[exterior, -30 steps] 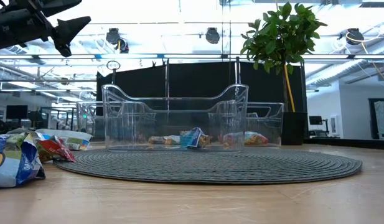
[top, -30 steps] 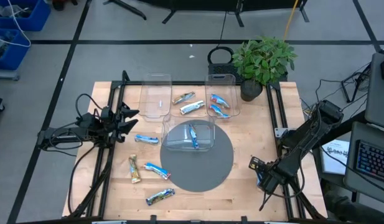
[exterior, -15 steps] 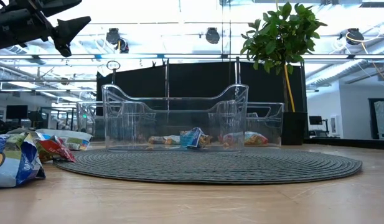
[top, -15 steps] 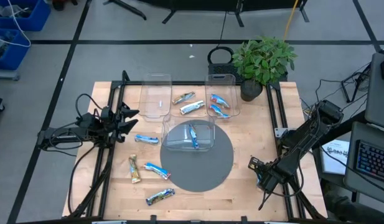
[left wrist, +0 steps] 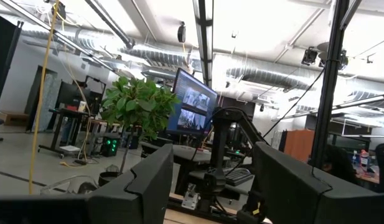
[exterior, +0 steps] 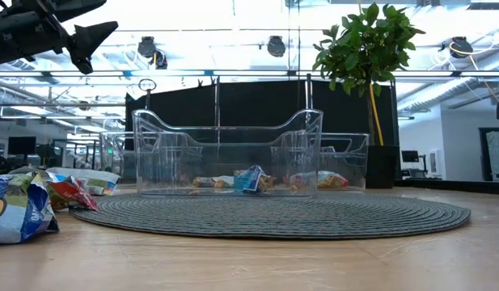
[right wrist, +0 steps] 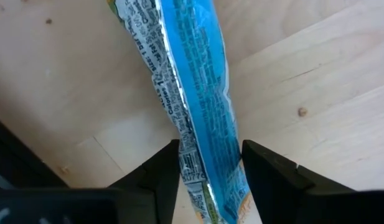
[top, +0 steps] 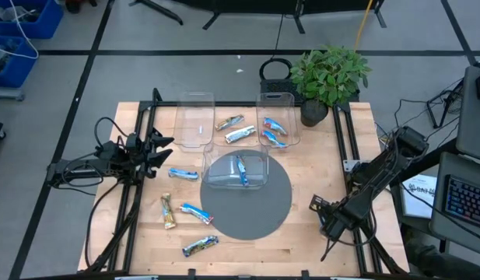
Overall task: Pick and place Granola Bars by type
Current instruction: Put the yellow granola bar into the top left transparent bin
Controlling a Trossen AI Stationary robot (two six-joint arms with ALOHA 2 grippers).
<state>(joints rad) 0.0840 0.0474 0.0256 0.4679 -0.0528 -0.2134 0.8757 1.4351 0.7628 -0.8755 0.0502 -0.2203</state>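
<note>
The right gripper point(right wrist: 207, 177) is down at the wooden table point(right wrist: 316, 93), its jaws straddling a bright blue foil-wrapped granola bar point(right wrist: 198, 93) and pressing on its sides; a pick looks in hand. Next comes squeezing firm, then lifting. The left gripper point(left wrist: 210, 186) hangs aloft, jaws spread, empty.

A wooden worktop point(top: 317, 167) carries a round grey mat point(top: 251, 206) at centre, clear bins point(top: 194, 120) toward twelve o'clock, and loose granola bars point(top: 194, 212) around eight.
</note>
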